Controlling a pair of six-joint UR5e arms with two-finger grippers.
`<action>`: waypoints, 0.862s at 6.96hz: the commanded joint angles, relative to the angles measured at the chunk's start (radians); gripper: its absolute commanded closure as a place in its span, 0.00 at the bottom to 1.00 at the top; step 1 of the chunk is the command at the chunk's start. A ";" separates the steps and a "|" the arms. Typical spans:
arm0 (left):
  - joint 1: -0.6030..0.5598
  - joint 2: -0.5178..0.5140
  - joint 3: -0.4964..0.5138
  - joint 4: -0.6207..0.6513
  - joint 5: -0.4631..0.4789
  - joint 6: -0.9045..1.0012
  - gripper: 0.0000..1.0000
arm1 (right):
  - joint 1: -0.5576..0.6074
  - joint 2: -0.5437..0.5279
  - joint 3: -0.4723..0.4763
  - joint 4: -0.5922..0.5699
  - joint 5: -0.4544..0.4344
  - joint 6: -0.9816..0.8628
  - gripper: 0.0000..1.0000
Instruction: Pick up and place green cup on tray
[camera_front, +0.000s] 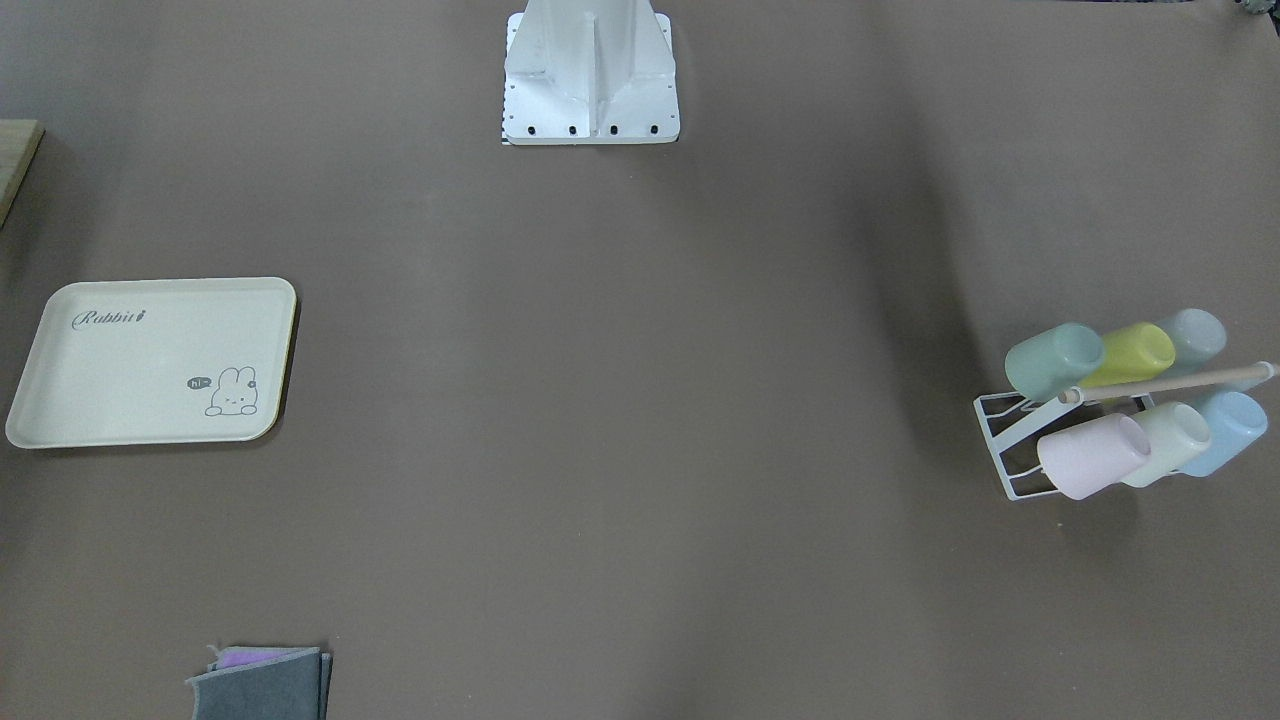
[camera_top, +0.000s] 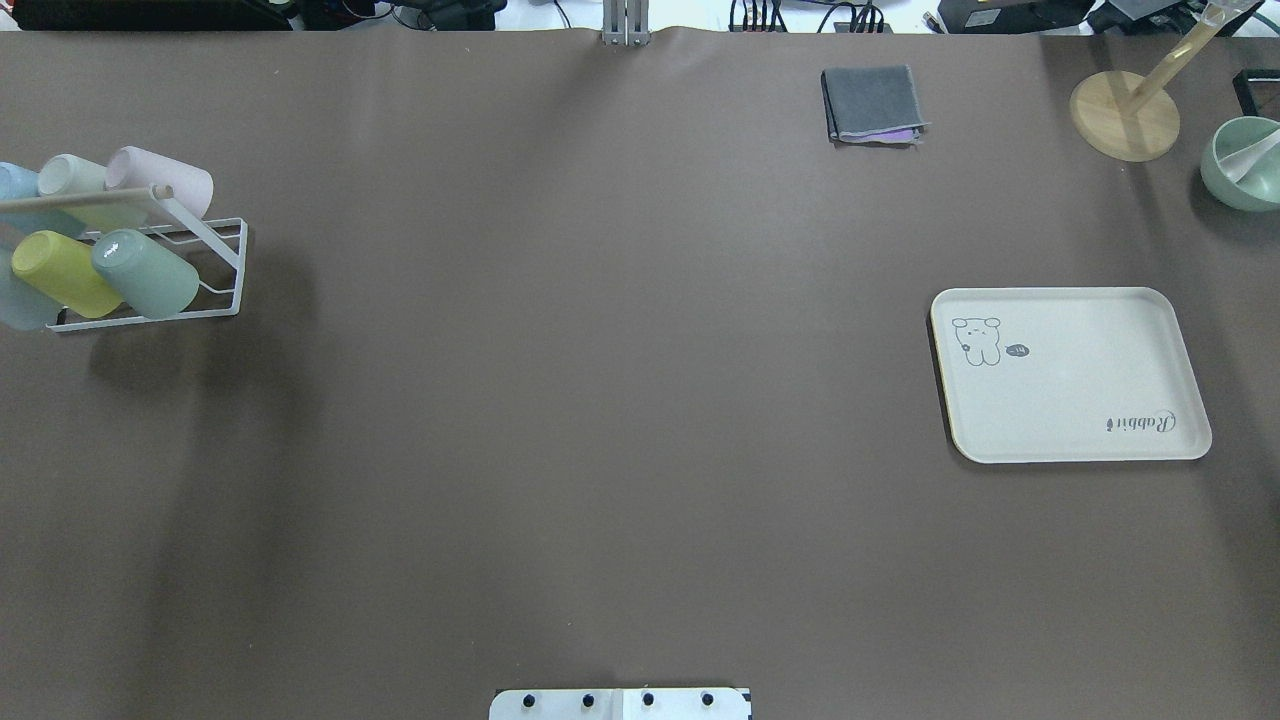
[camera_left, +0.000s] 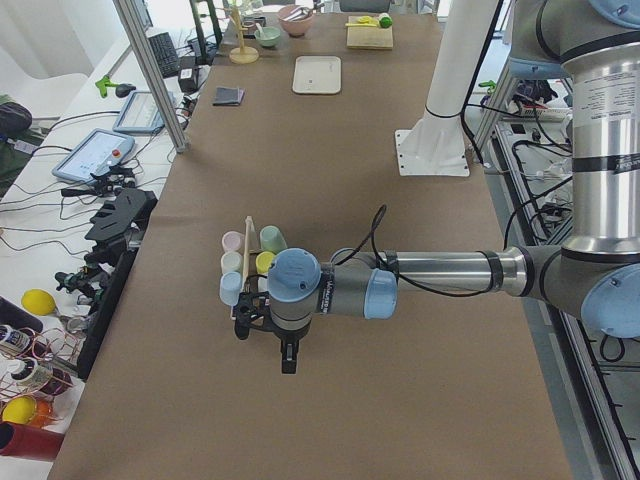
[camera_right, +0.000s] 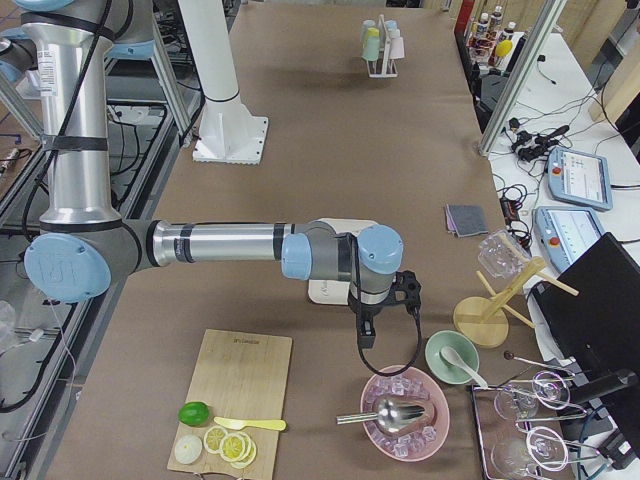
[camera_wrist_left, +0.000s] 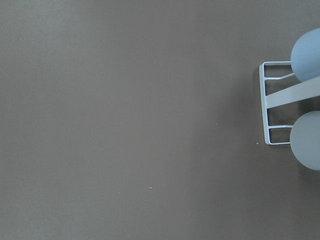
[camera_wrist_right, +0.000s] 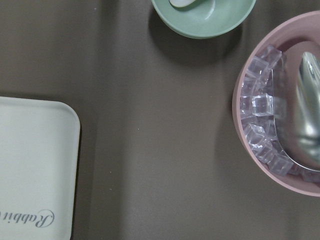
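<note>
Left gripper (camera_left: 288, 362) hangs fingers-down over bare table (camera_front: 640, 400), holding and touching nothing. It shows only from the side, so I cannot tell how far its fingers are parted. Just beside it is the near end of a white wire rack (camera_front: 1000, 440) with six cups lying tilted in two rows. The green cup (camera_front: 1050, 360) is at the rack's far end from this gripper. The yellow cup (camera_front: 1135, 352) and the grey-blue cup (camera_front: 1195, 335) lie in the same row between cup and gripper, and a wooden rod (camera_front: 1170, 383) runs along the top between the rows.

Right gripper (camera_right: 365, 338) also hangs free of everything, and its opening cannot be judged either. The tray (camera_top: 1080, 380) lies just to one side of it, with nothing on it and well apart from the green cup. A pink bowl (camera_wrist_right: 237, 107) of ice cubes (camera_wrist_right: 260, 105) and a green bowl (camera_wrist_right: 200, 27) sit near its other side.
</note>
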 joint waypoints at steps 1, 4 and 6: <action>0.000 0.000 -0.006 -0.055 -0.007 0.021 0.01 | -0.014 0.003 -0.014 0.002 0.002 0.041 0.00; 0.055 -0.046 -0.009 -0.055 0.003 0.029 0.01 | -0.185 0.086 -0.058 0.088 -0.052 0.388 0.00; 0.121 -0.083 -0.067 -0.049 0.053 0.027 0.02 | -0.312 0.098 -0.231 0.556 -0.046 0.653 0.00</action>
